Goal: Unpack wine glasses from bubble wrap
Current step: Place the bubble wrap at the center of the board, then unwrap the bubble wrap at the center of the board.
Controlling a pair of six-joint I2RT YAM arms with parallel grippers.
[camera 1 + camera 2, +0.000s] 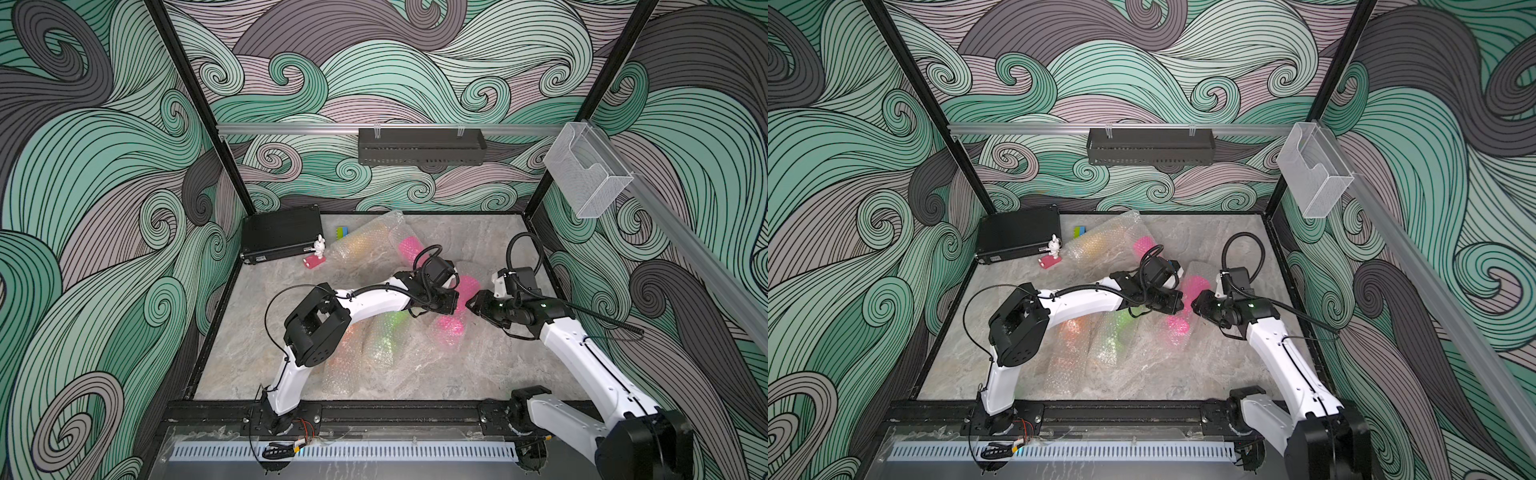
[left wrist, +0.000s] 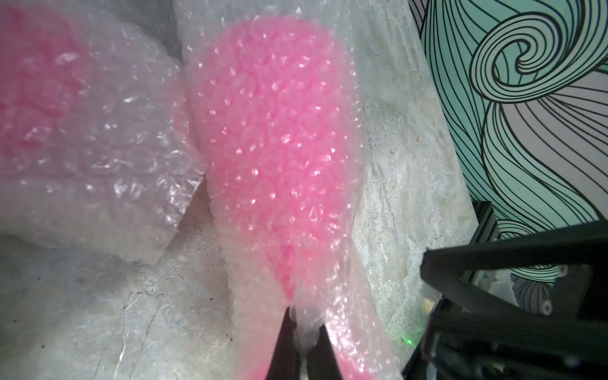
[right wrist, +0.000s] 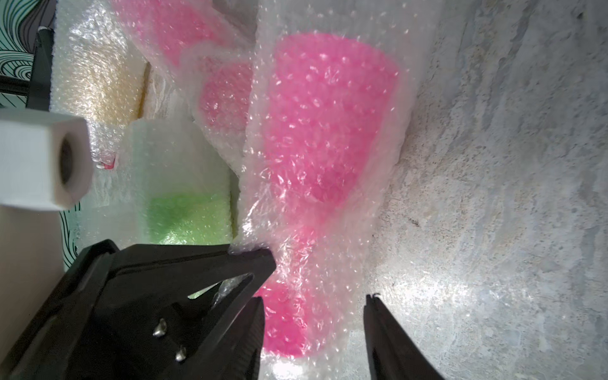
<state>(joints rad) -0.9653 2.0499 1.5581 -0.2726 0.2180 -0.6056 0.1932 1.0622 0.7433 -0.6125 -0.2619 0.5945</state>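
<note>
Bubble wrap [image 1: 374, 357]: clear, glossy film studded with small round air cells, rolled into soft, crumpled tube sleeves. The sleeves lie in a loose heap from the table's far middle to its near middle.

Magenta goblet [image 3: 329, 125]: opaque plastic with a tapered cup, a thin stem and a round foot. It lies on its side inside one sleeve, right of centre, where the two arms meet. Its outline is softened by the film.

Lime goblet [image 3: 187, 217] and yellow goblet [image 3: 105, 82]: both sleeved and lying beside the magenta one. Their shapes are blurred.

Left gripper [image 2: 301, 342]: black, with pointed fingers clenched on a gathered fold of the bubble wrap at the narrow end of the magenta cup.

Right gripper [image 3: 315, 297]: jaws released and spread apart, standing either side of the wrapped foot.

Table [image 1: 478, 374]: grey, veined, stone-like top with a smooth, slight sheen. It is bare along the right side and the near right, up to the black frame edge.

Far left corner: a flat black case [image 1: 282, 232], with a white rabbit figure [image 1: 319, 246] just in front of it and a green-and-blue block [image 1: 341, 232] nearby.
</note>
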